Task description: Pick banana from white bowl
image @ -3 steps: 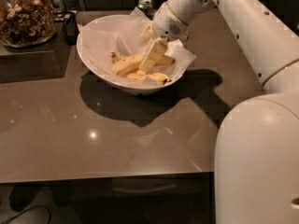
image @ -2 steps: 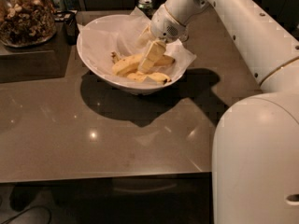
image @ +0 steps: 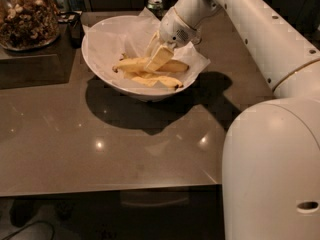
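Note:
The white bowl (image: 96, 59) with a crinkled paper liner stands on the brown table, left of the middle at the back. The plump yellow banana (image: 130, 64) lies across the bowl, its dark stem end to the left. A thinner, flatter banana (image: 161, 80) lies just in front of it. My gripper (image: 158, 59) hangs from the white arm and reaches down into the bowl. Its tip is on or just over the middle of the plump banana and hides that part.
A glass jar of nuts (image: 25, 16) stands on a raised dark block at the far left. A can (image: 155, 4) stands behind the bowl. A small dark object (image: 75, 26) is beside the bowl's left rim. My white base (image: 272, 169) fills the right foreground. The table's front edge (image: 110, 188) runs across the bottom.
The gripper has shifted slightly left and lower over the plump banana. The bowl and the thinner banana have not visibly moved, but the plump banana has turned, its left end shifting left.

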Controlling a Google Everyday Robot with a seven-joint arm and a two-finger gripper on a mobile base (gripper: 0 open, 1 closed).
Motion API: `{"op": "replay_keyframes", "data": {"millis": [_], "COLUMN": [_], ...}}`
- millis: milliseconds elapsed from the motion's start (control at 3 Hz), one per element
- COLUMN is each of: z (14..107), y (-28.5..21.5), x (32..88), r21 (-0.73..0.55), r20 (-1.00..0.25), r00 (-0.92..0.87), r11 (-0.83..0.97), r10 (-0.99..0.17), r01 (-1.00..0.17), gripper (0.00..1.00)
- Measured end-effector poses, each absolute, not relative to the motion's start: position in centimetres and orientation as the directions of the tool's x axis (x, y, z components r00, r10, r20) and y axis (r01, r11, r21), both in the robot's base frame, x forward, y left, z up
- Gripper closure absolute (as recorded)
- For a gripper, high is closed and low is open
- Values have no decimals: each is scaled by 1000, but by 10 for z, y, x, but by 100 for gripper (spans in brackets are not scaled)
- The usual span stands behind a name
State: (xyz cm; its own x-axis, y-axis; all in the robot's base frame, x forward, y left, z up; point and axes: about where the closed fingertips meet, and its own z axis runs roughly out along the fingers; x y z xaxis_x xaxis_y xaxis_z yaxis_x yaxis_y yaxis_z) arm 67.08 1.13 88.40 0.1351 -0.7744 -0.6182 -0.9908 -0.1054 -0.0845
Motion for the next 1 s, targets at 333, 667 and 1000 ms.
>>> {"op": "replay_keyframes", "data": {"millis": [333, 667, 1000], "z": [882, 897, 934], "y": [11, 3, -14], "x": [671, 667, 654], "r21": [-80, -105, -156], "r20": [-619, -638, -646], "r00": [132, 139, 168], "r11": [-104, -93, -86], "r10": [-774, -758, -744], "r01": [-991, -990, -984], "gripper": [96, 100, 100]}}
